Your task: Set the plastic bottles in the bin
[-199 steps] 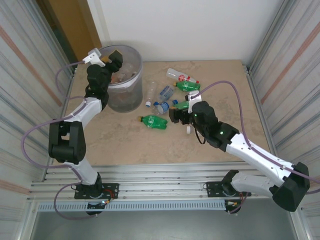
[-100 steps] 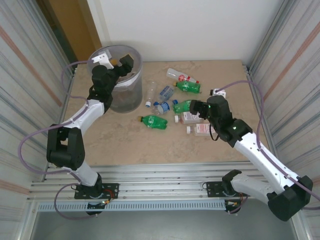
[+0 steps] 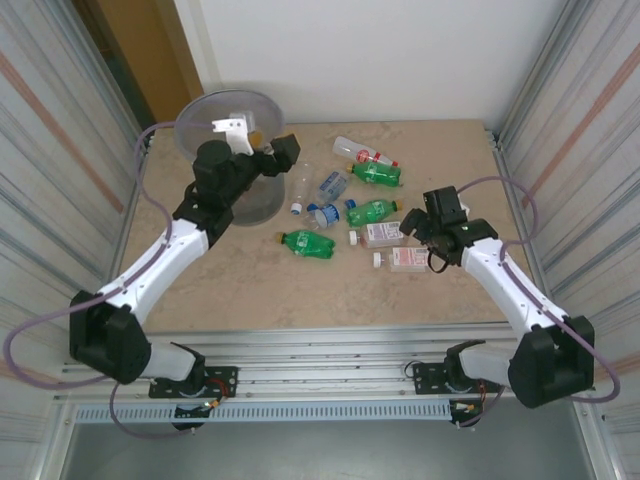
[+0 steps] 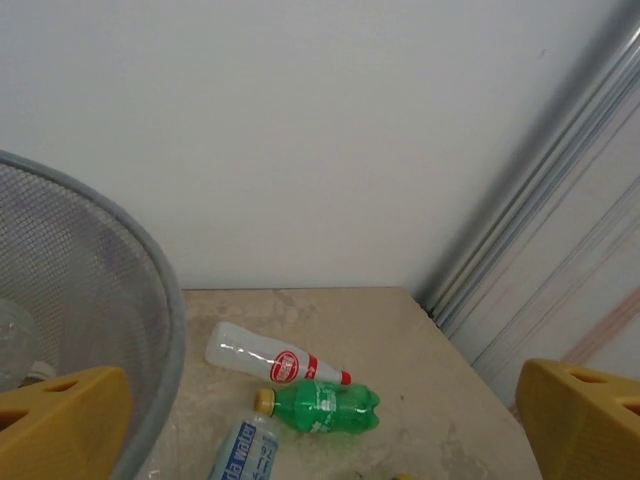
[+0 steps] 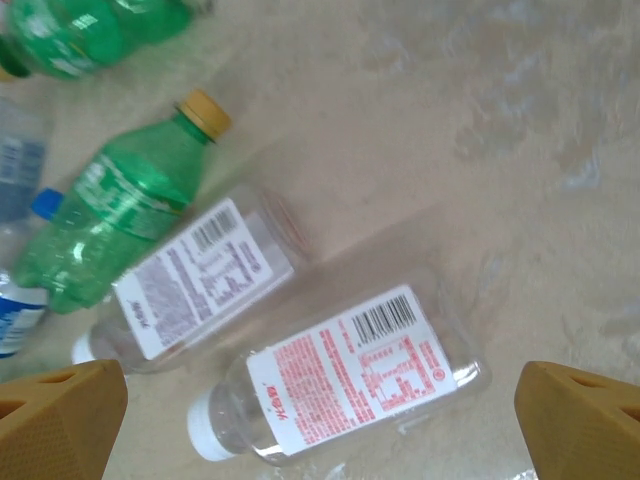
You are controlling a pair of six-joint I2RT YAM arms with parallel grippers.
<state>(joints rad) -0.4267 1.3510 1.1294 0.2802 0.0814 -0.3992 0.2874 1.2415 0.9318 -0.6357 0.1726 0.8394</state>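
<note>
Bin (image 3: 205,98) | contents unclear through wall | plastic bottles (image 3: 308,243) beside it on table (image 3: 300,295)

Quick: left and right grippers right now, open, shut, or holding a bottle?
Left gripper: open, empty, beside the bin.
Right gripper: open, empty, over a clear red-labelled bottle lying on the table.

Beige marbled table (image 3: 300,295). Grey bin (image 3: 262,198) stands far-left. Plastic bottles (image 3: 370,212) lie scattered right of it: one green bottle (image 3: 307,243) apart at front-left, two clear red-label bottles (image 3: 385,234) side by side, more toward the wall.
</note>
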